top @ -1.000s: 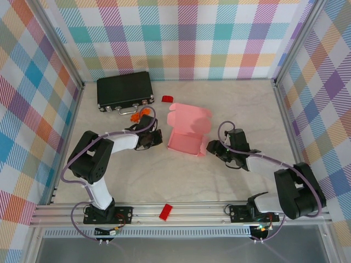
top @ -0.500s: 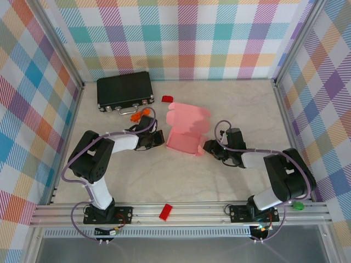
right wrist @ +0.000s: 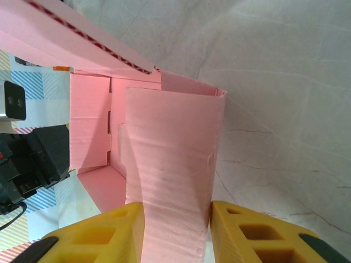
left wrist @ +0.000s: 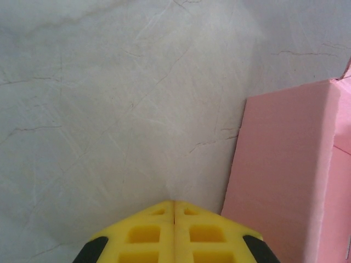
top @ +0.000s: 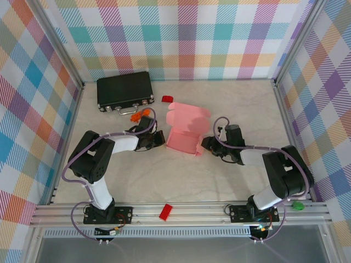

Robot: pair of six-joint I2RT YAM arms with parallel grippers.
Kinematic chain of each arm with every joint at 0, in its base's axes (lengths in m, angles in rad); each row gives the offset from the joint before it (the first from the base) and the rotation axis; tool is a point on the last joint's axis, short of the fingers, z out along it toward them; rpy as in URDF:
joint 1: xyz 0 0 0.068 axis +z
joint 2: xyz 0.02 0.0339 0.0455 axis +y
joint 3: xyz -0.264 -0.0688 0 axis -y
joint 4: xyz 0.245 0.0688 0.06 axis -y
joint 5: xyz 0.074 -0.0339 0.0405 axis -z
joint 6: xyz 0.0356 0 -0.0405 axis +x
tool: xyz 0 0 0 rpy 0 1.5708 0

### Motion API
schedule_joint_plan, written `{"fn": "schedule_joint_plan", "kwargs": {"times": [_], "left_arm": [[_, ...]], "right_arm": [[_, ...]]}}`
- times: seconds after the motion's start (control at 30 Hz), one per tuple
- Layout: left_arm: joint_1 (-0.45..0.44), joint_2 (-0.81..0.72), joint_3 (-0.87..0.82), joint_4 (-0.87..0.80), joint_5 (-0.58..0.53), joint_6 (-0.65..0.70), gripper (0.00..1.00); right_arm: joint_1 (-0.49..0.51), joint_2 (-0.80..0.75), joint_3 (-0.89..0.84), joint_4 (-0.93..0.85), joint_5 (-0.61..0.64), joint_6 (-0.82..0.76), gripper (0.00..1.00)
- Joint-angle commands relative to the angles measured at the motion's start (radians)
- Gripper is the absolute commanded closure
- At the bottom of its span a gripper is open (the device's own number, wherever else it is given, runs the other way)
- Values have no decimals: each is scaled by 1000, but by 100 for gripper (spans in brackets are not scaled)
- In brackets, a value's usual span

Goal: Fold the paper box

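The right gripper [right wrist: 175, 211] has a yellow finger on either side of a pink panel, and the card is in the gap between them, but it does not yet grip the paper box [top: 186, 131] by the wall at its near right corner. The panel looks faintly rippled, which suggests the thin card is close to buckling. The pinch should be no firmer than needed. The wall should be swung about its crease rather than dragged, or the whole box will probably slide on the smooth table [top: 164, 175]. The box sits mid-table with its lid flap open toward the far side. The left gripper [left wrist: 174, 205], pressed shut and empty, sits low just beside the opposite wall, well placed to brace it.
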Motion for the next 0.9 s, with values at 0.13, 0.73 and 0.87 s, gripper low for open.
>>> {"fn": "schedule_joint_plan", "kwargs": {"times": [0.13,0.73,0.87], "left_arm": [[-51,-25,-51,8,39,-43,100],[-121,-79,-152,96,18,-141,100],[-128,-83,-161,111,22,-154,100]], "right_arm": [[10,35,45,11,-37,-6,66],[125,41,214,-400,242,-172,69],[152,56,258,-474,302,-212,72]]}}
